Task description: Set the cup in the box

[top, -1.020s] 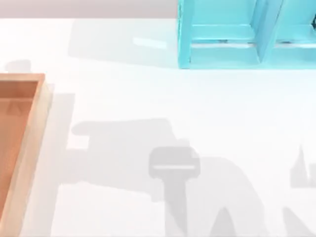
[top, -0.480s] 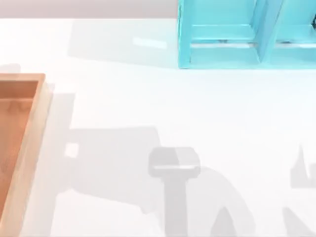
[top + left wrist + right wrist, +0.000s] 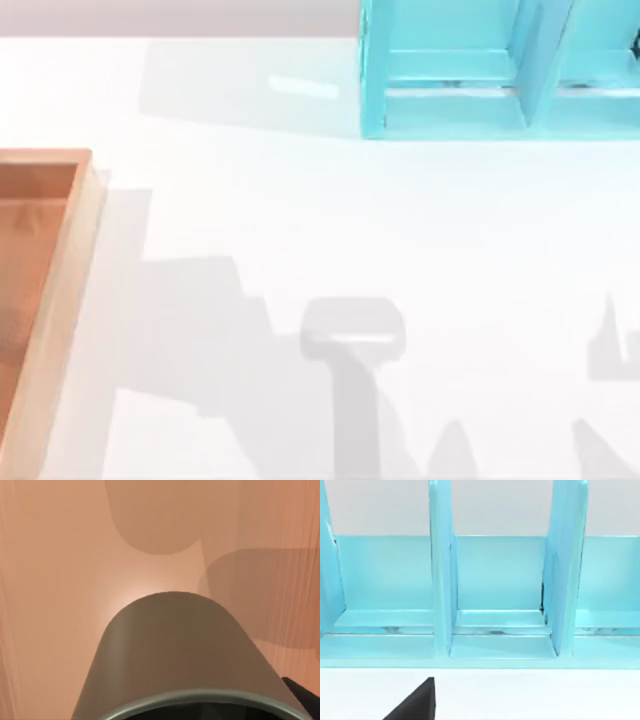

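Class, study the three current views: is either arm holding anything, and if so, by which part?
It cannot be told for sure. The cup sits close under the left wrist camera, above the box floor, which suggests a hold, but only one fingertip shows against it.

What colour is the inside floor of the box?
Orange-brown, under the cup; the box floor shows best in the left wrist view.

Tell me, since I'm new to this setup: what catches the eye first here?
The cyan-blue shelf unit stands at the table's far right. The tan-rimmed box lies at the left edge. In the left wrist view the olive-grey cup looms over the box's orange floor.
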Robot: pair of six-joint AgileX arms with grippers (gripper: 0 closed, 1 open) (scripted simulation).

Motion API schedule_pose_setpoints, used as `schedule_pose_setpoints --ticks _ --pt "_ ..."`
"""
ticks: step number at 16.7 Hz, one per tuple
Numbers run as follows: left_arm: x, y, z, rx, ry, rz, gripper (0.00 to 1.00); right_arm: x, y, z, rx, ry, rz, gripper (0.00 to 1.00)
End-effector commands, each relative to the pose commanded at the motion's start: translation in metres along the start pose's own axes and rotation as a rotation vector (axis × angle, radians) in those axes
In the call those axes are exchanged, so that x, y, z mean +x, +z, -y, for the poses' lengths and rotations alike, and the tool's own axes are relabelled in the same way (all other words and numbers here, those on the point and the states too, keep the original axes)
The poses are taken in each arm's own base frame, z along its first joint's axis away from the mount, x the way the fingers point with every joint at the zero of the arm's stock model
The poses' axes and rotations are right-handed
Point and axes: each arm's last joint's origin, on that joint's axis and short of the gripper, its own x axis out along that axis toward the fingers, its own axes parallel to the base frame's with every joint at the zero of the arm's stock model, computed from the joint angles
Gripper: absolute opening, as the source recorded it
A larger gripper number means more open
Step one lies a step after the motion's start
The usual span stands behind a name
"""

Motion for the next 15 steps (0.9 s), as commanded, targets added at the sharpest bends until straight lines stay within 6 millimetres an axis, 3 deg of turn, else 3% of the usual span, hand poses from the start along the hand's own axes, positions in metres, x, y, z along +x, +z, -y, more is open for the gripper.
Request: schedule_pose_setpoints --ticks 4,15 --pt "0.0004 -0.0001 -0.0001 0.000 0.000 0.000 0.00 0.0000 0.0000 0.0000 0.000 0.000 0.000 1.00" --pt "0.0004 -0.0001 -0.0001 0.000 0.000 0.000 0.83 0.0000 0.0000 0.0000 0.000 0.000 0.000 1.00"
